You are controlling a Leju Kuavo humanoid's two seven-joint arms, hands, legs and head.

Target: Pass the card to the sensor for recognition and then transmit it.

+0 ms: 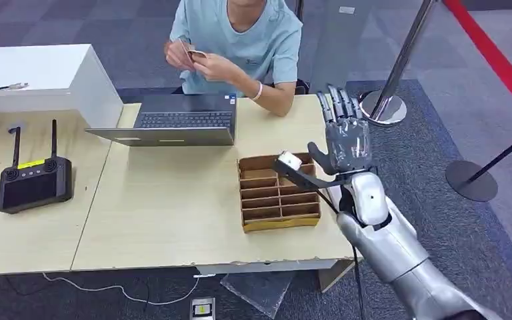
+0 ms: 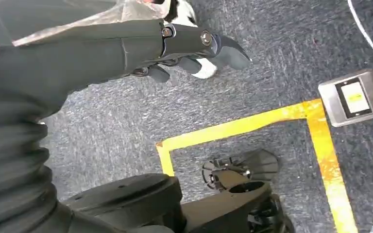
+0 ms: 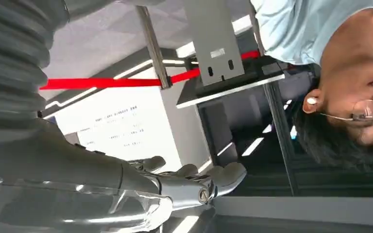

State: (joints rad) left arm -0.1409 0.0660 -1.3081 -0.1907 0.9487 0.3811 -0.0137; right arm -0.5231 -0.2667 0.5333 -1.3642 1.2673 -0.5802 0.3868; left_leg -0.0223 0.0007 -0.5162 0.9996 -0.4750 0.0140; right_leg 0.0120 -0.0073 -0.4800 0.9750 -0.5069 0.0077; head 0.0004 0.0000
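Your card [image 1: 192, 53] is in the hands of the person [image 1: 240, 33] seated across the table [image 1: 173, 220], above the open laptop [image 1: 173, 120]. Your right hand [image 1: 347, 140] stands raised beside the cardboard compartment tray [image 1: 277, 193], fingers straight and apart, holding nothing. Your left hand [image 2: 184, 53] hangs over grey carpet [image 2: 281, 58], fingers open and extended, nothing in its grasp.
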